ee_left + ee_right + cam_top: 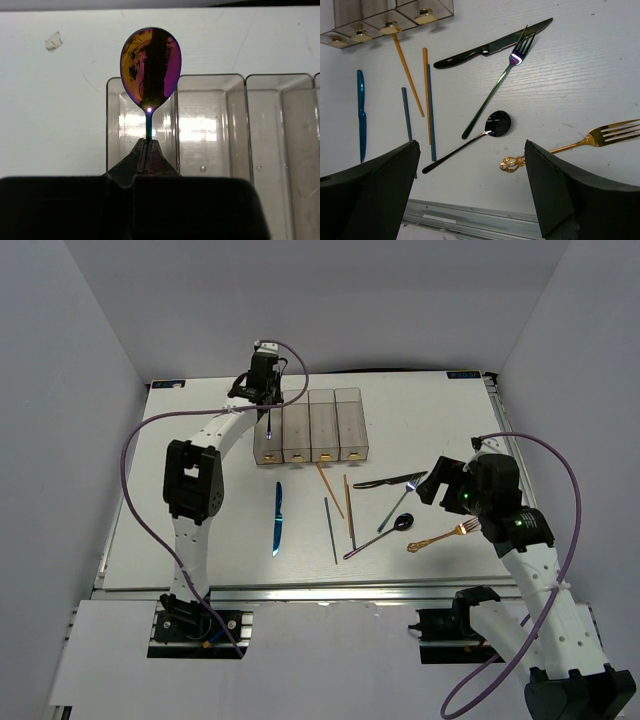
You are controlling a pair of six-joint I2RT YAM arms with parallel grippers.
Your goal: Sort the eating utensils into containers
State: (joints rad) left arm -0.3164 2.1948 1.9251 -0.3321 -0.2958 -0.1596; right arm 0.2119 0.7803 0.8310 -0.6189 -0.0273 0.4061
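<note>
**Iridescent spoon [150, 67] held above the leftmost bin [117, 130]**

The containers [325, 425] lie beneath the left gripper [146, 145], which clamps the spoon's handle, bowl-first along that bin's length; the right gripper [472, 170] gapes empty over loose utensils [497, 123], well apart

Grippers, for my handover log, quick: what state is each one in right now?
Left gripper: shut on the iridescent spoon.
Right gripper: open, holding nothing.

Top camera overlooks the whole table [430, 420] from above; 2 close wrist cameras both catch the containers [322, 420].
</note>
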